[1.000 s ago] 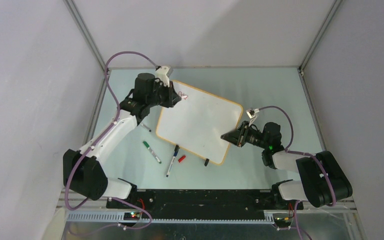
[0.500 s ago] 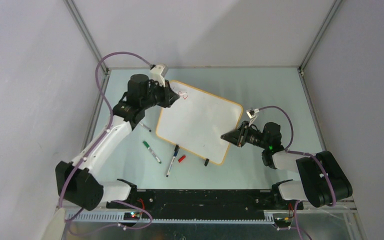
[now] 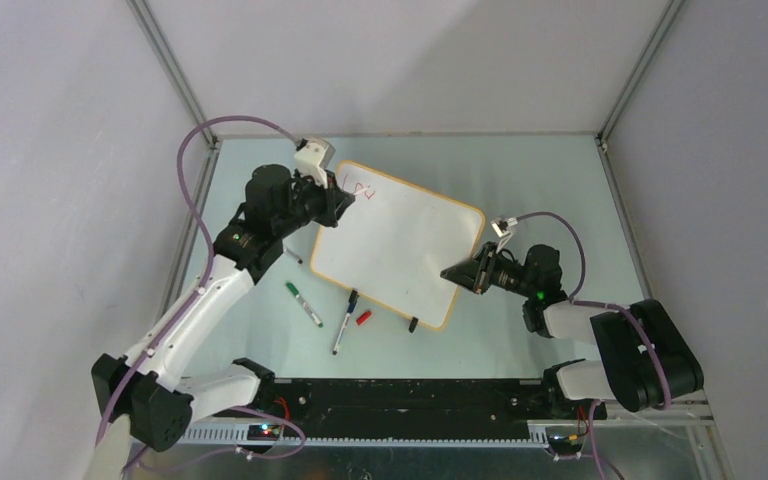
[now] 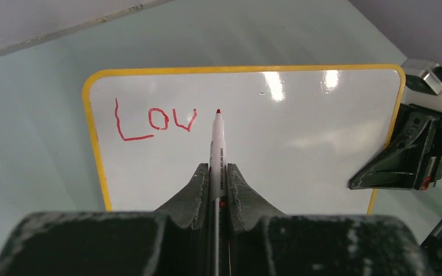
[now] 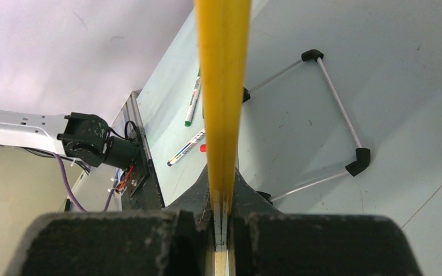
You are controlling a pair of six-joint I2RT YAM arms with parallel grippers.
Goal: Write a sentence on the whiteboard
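Here the whiteboard (image 3: 397,255) lies skewed at the middle of the pale green table (image 3: 540,190), its far-left corner towards the left arm and its near-right edge towards the right arm. The left gripper (image 4: 214,172) is closed tightly on a red marker (image 4: 215,146), which sticks out straight ahead between the fingers (image 4: 194,185). The marker's tip sits over the board's far-left area, just right of the last written letter; whether it touches the surface cannot be told. The sentence (image 4: 155,122) so far reads "Lov" in thin red strokes, near the board's left frame in the left wrist view.

The right gripper (image 5: 221,192) is clamped on the whiteboard's yellow frame at the near-right edge, seen edge-on in the right wrist view. Thin rods with black corner pieces (image 5: 334,103) show to the right of that edge.

On the table just left of the board's near corner lie a green-capped marker (image 3: 303,304), a dark-capped marker (image 3: 345,322) and a small red cap (image 3: 363,318), close together with the dark cap right at the board's edge. A black clip foot (image 3: 413,324) sits at the board's near edge.
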